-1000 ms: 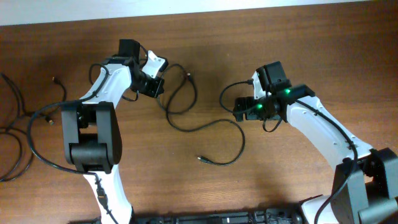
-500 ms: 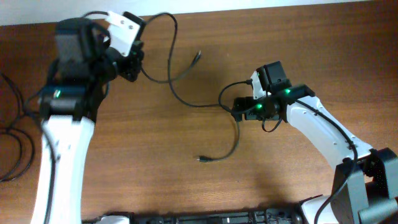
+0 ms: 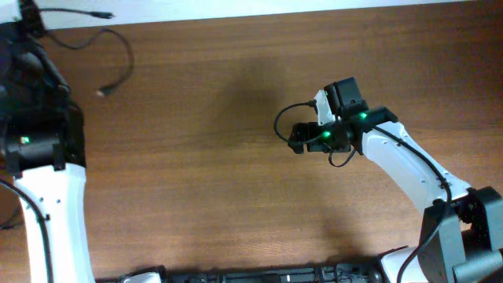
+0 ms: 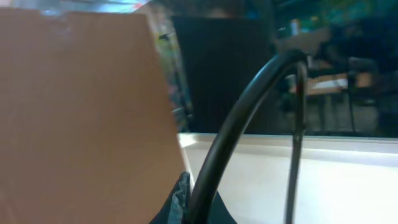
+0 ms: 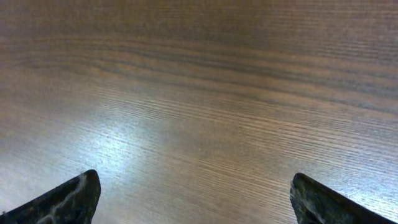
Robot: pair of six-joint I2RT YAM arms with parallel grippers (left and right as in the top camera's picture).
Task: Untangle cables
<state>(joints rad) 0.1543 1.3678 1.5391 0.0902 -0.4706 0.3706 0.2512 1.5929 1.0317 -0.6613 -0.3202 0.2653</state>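
A thin black cable (image 3: 126, 53) hangs in a loop at the far left, with one plug end (image 3: 102, 93) dangling over the table and another end (image 3: 105, 14) near the back edge. My left gripper (image 3: 28, 11) is raised at the top left corner and shut on this cable. In the left wrist view the cable (image 4: 249, 106) rises in an arc out of the jaws (image 4: 199, 208), with a thinner strand (image 4: 297, 143) beside it. My right gripper (image 3: 297, 141) is open and empty low over the table middle; its view (image 5: 196, 199) shows only bare wood between the fingers.
The wooden table (image 3: 204, 181) ends in a white strip (image 3: 314, 9) along the back. The right arm's own black wire (image 3: 280, 121) loops by its wrist. The left arm's white body (image 3: 47, 196) covers the left edge of the table.
My left arm swung far to the left and up, dragging the cable off the table middle and away from the right gripper. The right arm has barely moved.
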